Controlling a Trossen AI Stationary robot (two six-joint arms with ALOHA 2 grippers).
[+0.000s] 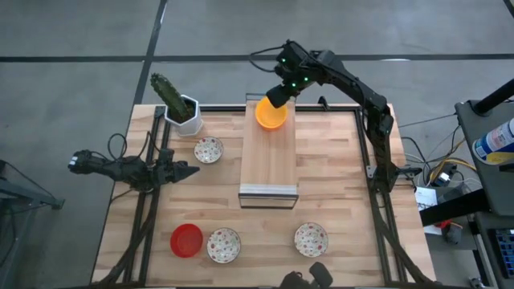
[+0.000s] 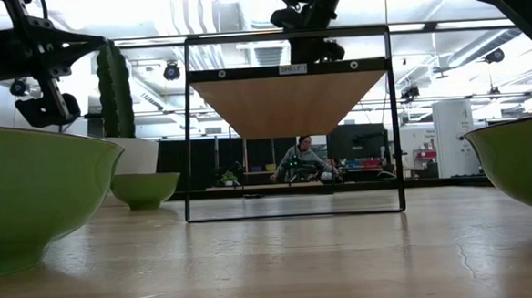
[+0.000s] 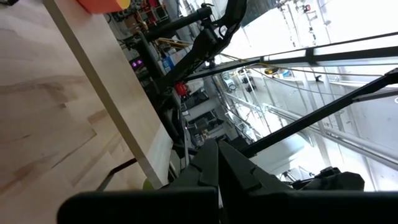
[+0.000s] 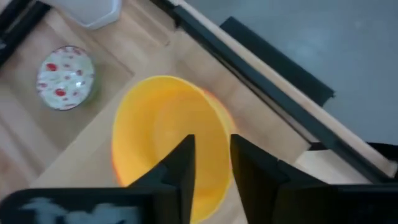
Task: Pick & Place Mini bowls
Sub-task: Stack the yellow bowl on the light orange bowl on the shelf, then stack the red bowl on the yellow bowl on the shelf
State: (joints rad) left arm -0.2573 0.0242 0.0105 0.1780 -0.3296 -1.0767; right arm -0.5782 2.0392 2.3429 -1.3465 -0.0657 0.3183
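Observation:
A mini bowl [image 4: 161,134], yellow with orange showing around it, stands at the far end of a raised wooden shelf [image 1: 269,160]. My right gripper [image 1: 279,96] is above it, closing on its rim. On the table stand a red bowl [image 1: 186,240] and three white speckled bowls: one by the cactus [image 1: 209,149] and two near the near edge [image 1: 223,245], [image 1: 311,239]. My left gripper [image 1: 191,169] waits shut at the table's left, above the tabletop. My right gripper [image 4: 211,140] has the yellow bowl's rim [image 4: 225,127] between its fingers, one finger [image 4: 183,155] inside the bowl and the other outside. The fingers come from above, slanting in from the far side. An orange edge shows around the yellow bowl; whether it is the bowl's own outer side or an orange bowl that the yellow one rests in I cannot tell.
A white pot with a green cactus [image 1: 183,112] stands at the far left corner. The shelf sits on a black frame [image 2: 188,135] in the table's middle. In the low view bowls loom at both sides [image 2: 31,198], [image 2: 522,163]. A person [image 2: 301,158] sits far behind.

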